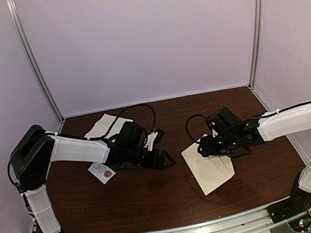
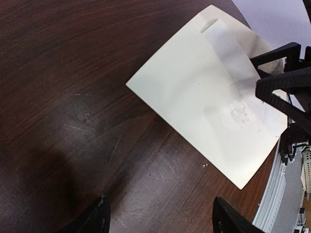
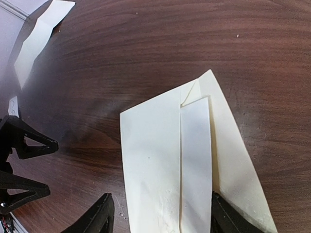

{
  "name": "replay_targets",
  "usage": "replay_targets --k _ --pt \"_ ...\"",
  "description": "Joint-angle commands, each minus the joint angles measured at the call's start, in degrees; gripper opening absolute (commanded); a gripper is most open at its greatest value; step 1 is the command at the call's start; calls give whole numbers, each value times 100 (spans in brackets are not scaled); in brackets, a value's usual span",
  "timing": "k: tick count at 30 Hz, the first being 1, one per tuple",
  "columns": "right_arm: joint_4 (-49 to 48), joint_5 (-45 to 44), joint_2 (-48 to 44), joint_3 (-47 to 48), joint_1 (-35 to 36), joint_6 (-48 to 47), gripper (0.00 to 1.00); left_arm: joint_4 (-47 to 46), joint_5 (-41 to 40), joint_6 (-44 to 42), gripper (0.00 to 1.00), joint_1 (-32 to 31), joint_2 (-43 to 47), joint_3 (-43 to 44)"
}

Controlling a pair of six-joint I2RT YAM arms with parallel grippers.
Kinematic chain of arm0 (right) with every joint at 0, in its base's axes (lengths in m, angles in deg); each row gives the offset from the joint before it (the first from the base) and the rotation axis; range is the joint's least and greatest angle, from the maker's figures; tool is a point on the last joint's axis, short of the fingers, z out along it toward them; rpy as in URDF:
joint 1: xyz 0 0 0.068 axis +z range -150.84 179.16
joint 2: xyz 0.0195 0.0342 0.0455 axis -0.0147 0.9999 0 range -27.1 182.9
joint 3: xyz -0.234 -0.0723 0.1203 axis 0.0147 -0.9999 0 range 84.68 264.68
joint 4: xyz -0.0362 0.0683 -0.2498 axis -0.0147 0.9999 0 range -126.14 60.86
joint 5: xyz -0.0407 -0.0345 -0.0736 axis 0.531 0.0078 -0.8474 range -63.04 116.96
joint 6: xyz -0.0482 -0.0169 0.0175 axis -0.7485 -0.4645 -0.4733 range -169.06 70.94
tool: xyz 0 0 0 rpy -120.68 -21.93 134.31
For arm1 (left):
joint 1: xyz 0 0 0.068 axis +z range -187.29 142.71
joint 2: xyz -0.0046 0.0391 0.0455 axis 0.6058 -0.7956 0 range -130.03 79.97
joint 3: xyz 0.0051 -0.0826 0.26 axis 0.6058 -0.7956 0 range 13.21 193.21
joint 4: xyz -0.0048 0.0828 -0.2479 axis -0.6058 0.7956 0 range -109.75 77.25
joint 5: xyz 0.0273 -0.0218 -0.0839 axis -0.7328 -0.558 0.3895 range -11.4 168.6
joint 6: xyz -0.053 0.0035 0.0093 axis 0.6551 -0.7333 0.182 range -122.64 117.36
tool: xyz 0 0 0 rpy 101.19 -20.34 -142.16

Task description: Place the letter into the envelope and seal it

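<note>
Envelope (image 1: 210,170): flat on the table (image 1: 146,202), right of centre, under the right gripper (image 1: 206,147).
Letter (image 3: 196,160): a white strip lies along the cream paper; probably part-inserted, depth unclear.
Flap (image 3: 233,160): appears open, judged unsealed.
Left gripper (image 1: 157,158): fingers apart, empty, left of the envelope.
Right gripper: jaws spread, gripping nothing.
Sticker card (image 1: 102,172): lies at the left.
Remaining: close the flap and seal it.

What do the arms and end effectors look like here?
The left arm and right arm have white link covers and black joint housings. Black cables loop near each wrist. The left end effector and right end effector are black, two triangular-framed fingers each.
</note>
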Motion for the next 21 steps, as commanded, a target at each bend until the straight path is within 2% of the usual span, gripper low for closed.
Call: replay_targets --k 1,9,16,21 --pt "-556 562 360 -109 133 213 64 -531 316 101 72 8 -37 18" --pt "-1289 782 957 -74 400 826 60 -1120 881 265 60 -117 -94 -147" --pt "-1385 796 1036 -25 435 849 60 -1543 1326 492 59 -203 -503 -177" --pt "-1451 812 1059 -42 448 866 60 -1295 1263 254 58 -208 -752 -22"
